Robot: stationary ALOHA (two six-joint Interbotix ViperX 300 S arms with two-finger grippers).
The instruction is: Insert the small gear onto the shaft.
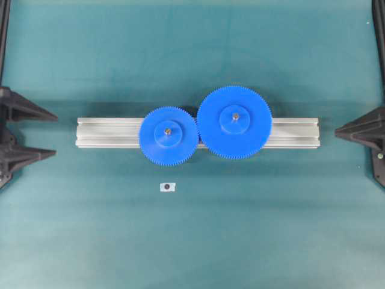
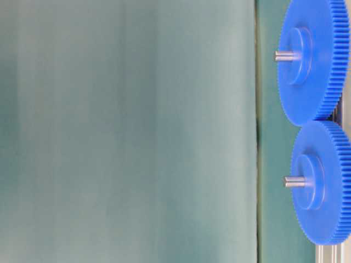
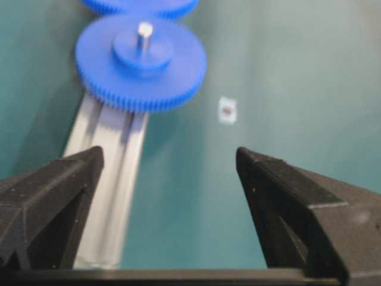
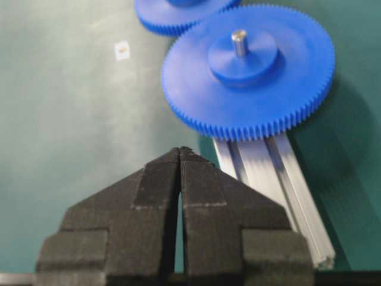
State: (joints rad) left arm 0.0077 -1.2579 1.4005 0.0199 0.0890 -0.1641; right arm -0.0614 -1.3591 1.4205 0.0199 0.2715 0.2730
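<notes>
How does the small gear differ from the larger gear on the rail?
The small gear is narrower than the larger gear. It sits left on the rail in the overhead view, and slightly nearer the bottom edge; the larger gear sits right. Both are blue, fine-toothed, lie flat with a pin through the hub, and their teeth meet.

Both gears were blue: small gear (image 1: 168, 135), big gear (image 1: 234, 122). Rail (image 1: 108, 132) silver, table (image 1: 192, 54) teal, my fingers (image 3: 47, 196) black.
</notes>
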